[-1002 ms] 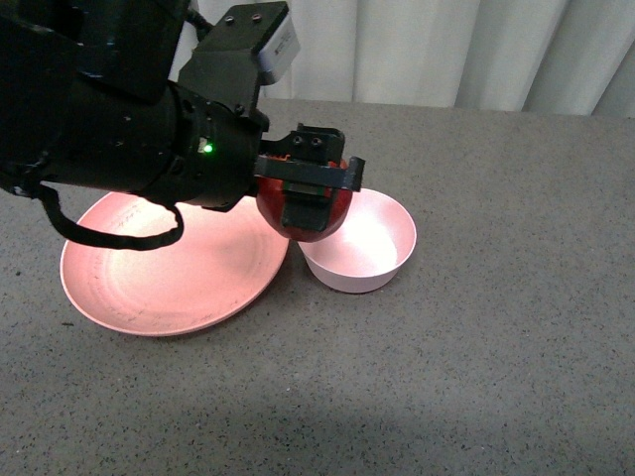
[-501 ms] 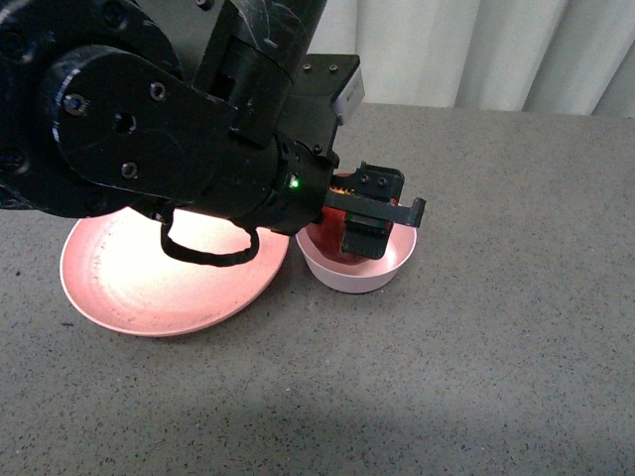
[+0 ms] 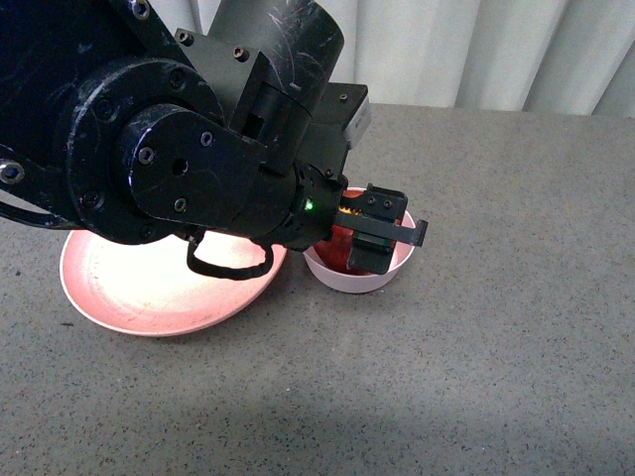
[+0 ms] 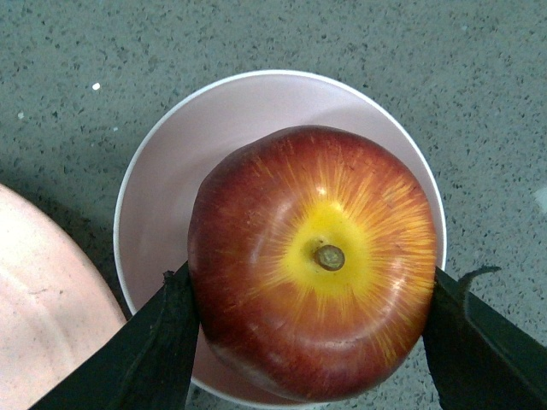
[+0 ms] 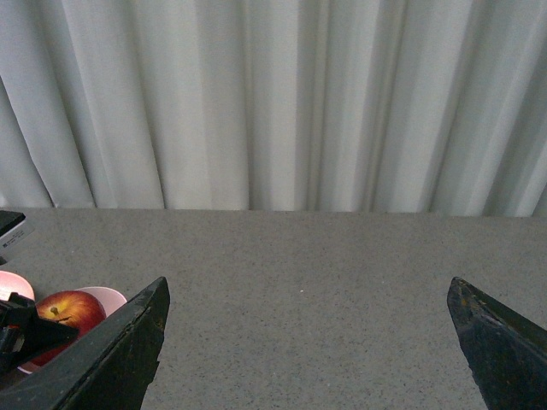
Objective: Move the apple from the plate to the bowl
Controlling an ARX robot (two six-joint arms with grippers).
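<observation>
My left gripper (image 3: 375, 238) is shut on the dark red apple (image 4: 312, 260), one black finger on each side of it, stem and yellow patch facing the wrist camera. The apple (image 3: 347, 243) hangs low inside the small pale pink bowl (image 3: 342, 280); the bowl's rim (image 4: 137, 184) rings it in the left wrist view. The wide salmon-pink plate (image 3: 129, 297) lies just left of the bowl, with nothing on the part that shows, partly covered by my left arm. My right gripper (image 5: 308, 342) is open over bare table, far from the bowl, and it sees the apple (image 5: 70, 309) at its edge.
The grey speckled table (image 3: 496, 347) stretches out to the right and front of the bowl. A pale curtain (image 3: 466, 50) hangs behind the table's far edge. My bulky left arm (image 3: 169, 149) fills the upper left of the front view.
The left arm has carried the apple from beside the plate's edge rightward over the bowl and lowered it into the bowl, still gripped.
</observation>
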